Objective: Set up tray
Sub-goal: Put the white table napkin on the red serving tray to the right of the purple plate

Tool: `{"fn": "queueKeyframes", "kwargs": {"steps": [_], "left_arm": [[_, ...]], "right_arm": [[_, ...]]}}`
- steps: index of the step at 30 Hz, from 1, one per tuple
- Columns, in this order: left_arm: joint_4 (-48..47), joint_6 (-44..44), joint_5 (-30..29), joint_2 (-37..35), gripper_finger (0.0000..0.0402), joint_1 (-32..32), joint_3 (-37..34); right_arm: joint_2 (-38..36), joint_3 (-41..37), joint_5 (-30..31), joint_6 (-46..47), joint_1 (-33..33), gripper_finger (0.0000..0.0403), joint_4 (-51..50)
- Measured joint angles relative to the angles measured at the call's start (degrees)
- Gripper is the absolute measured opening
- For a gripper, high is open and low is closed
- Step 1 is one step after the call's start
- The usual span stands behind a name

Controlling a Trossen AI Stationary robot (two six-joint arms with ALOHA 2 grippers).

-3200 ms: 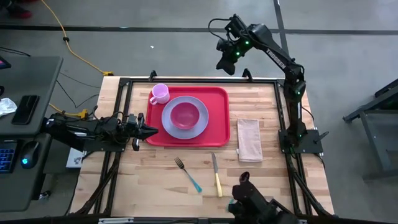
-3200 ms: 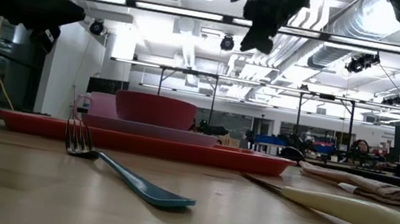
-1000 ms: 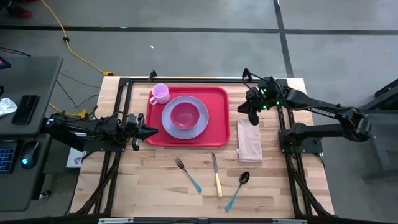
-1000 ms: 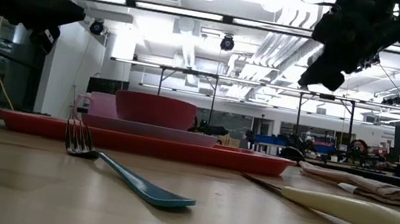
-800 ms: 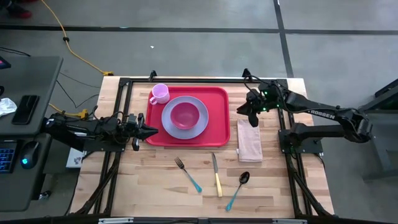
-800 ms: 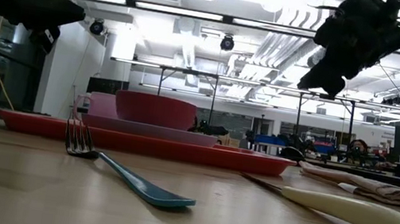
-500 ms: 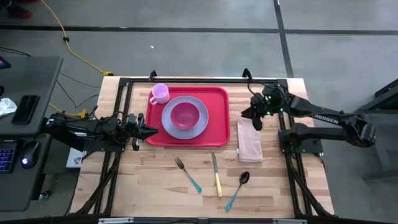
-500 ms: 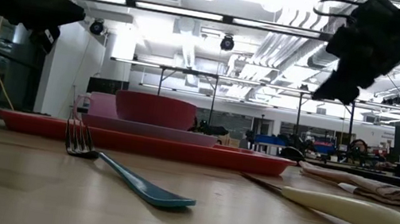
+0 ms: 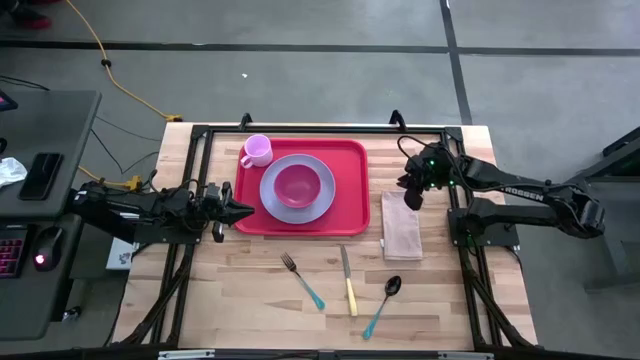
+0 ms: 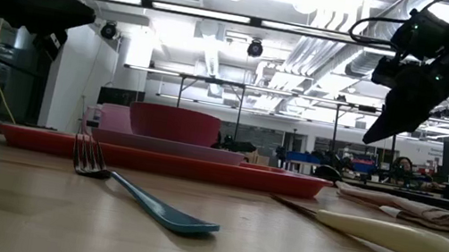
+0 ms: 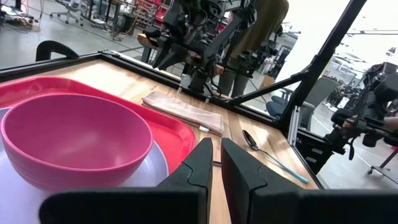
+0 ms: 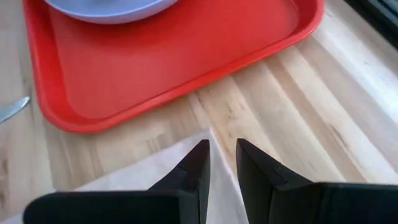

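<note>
The right gripper [image 9: 411,197], nearly closed and empty, hangs over the napkin [image 9: 401,225] beside the tray [image 9: 350,190]; the left gripper [image 9: 232,211], likewise narrow, waits at the tray's left edge.

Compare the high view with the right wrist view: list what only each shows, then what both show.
Only the high view shows the pink cup, the pink bowl, the teal-handled fork, the teal-handled spoon and the left gripper beside the tray's left edge. Only the right wrist view shows the narrow gap between the right gripper's fingers over the napkin's corner. Both show the red plastic tray, the lavender plate, the cream-handled knife, the right gripper and the beige folded napkin.
</note>
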Motion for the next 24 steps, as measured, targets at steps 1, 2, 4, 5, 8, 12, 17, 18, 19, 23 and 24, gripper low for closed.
{"fn": "queueKeyframes", "kwargs": {"steps": [1,2,4,5,8,12,17,18,19,23,24], "left_arm": [[0.0,0.0,0.0,0.0,0.0065,0.0,0.0],[0.0,0.0,0.0,0.0,0.0065,0.0,0.0],[0.0,0.0,0.0,0.0,0.0065,0.0,0.0],[0.0,0.0,0.0,0.0,0.0065,0.0,0.0],[0.0,0.0,0.0,0.0,0.0065,0.0,0.0],[0.0,0.0,0.0,0.0,0.0065,0.0,0.0],[0.0,0.0,0.0,0.0,0.0065,0.0,0.0],[0.0,0.0,0.0,0.0,0.0065,0.0,0.0],[0.0,0.0,0.0,0.0,0.0065,0.0,0.0],[0.0,0.0,0.0,0.0,0.0065,0.0,0.0],[0.0,0.0,0.0,0.0,0.0065,0.0,0.0]], "right_arm": [[0.0,0.0,-0.1,-0.4,0.0,0.0057,-0.2],[0.0,0.0,-0.4,-1.0,0.0,0.0057,-0.4],[0.0,0.0,-1.7,-2.6,0.0,0.0057,-1.3],[0.0,0.0,-2.2,-3.5,0.0,0.0057,-1.9],[0.0,0.0,-3.6,-6.6,0.0,0.0057,-4.4],[0.0,0.0,-5.0,-9.0,0.0,0.0066,-4.2],[0.4,0.0,-4.4,-9.1,0.0,0.0094,-4.1],[0.7,0.0,-4.4,-9.1,0.0,0.0101,-4.2],[1.1,0.0,-4.4,-8.9,0.0,0.0107,-4.2],[3.9,0.0,-6.0,-7.1,0.0,0.0123,-3.3],[4.6,0.0,-6.4,-6.3,0.0,0.0125,-2.4]]}}
